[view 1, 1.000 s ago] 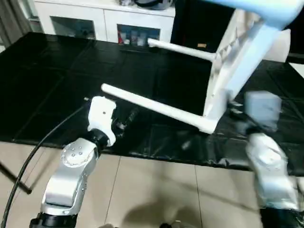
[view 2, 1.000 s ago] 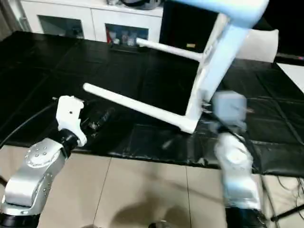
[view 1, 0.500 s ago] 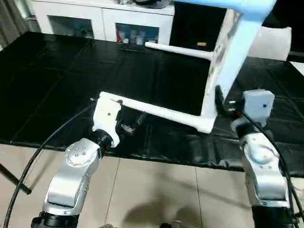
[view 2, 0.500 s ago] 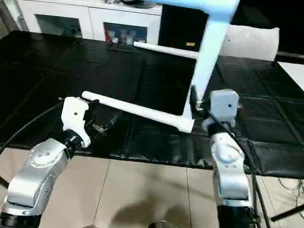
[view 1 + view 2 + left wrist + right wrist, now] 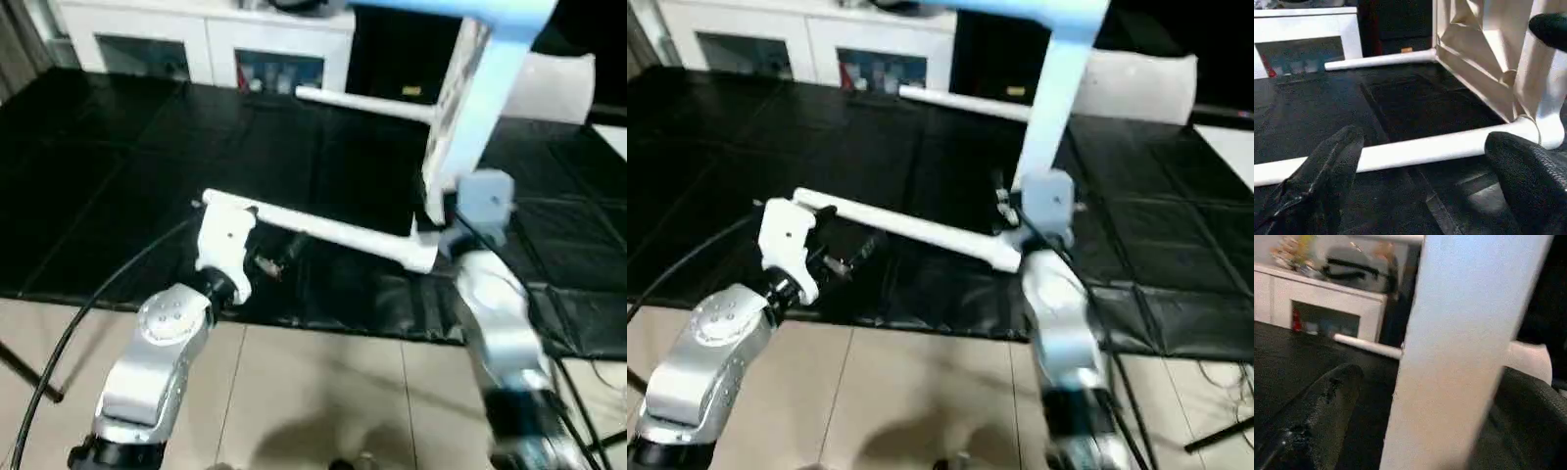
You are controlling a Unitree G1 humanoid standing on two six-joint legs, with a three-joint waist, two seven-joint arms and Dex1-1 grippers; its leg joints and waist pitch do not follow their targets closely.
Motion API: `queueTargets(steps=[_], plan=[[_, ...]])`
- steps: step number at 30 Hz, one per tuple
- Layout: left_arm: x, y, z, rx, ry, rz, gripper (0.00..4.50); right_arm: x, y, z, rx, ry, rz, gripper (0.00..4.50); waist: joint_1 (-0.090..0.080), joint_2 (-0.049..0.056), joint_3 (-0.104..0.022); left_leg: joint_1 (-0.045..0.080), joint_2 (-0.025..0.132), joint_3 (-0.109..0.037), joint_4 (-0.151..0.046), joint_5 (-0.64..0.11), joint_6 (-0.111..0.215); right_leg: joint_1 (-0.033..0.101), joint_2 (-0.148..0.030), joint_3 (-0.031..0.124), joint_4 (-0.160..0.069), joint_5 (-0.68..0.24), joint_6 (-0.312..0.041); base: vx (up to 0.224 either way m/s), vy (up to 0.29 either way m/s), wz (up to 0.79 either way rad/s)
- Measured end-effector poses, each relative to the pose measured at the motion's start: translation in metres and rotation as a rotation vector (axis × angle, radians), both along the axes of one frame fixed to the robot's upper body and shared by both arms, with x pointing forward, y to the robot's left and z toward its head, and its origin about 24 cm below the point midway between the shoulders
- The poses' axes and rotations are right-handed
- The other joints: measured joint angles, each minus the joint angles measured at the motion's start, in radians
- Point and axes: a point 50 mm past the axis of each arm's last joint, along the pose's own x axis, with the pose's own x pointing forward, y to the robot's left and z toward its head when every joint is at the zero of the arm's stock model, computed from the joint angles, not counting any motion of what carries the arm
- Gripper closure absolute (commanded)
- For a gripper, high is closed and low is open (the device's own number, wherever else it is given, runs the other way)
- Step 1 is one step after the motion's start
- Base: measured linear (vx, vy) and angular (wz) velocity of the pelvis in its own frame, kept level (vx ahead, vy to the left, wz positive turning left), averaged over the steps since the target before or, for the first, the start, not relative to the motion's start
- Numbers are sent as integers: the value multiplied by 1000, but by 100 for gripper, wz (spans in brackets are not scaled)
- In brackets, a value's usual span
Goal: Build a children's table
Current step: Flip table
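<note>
The table stands tipped on its edge on the black bench, legs sideways. Left hand gapes in front of the near leg; right hand straddles the tabletop edge, ungripped, still moving in.

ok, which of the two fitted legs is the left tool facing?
The near leg, low over the black mat; the left tool sits open in front of it. The far leg is higher, toward the cabinets.
</note>
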Motion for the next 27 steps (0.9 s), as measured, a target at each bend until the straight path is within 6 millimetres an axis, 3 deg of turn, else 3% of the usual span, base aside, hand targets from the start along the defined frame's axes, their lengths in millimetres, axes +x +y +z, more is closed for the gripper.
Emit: queueTargets(steps=[10, 17, 27], plan=[[2, -5, 4, 7, -14, -19, 1, 24, 3, -3, 26, -14, -108, 16, 2, 1, 0, 0, 0, 2, -4, 0, -1, -2, 0, 1, 2, 1, -1, 0, 0, 0], [2, -4, 4, 11, -17, -20, 0, 37, 6, 0, 24, -31, -172, 77, 2, 2, 1, 1, 0, 3, -3, 1, -1, -3, 0, 2, 3, 1, -2, 0, 0, 0], [2, -4, 4, 23, -20, -17, 0, 35, -3, -1, -4, -68, -208, 162, 2, 2, 1, 1, 0, 3, -3, 1, -1, -3, 0, 2, 3, 1, -3, 0, 0, 0]])
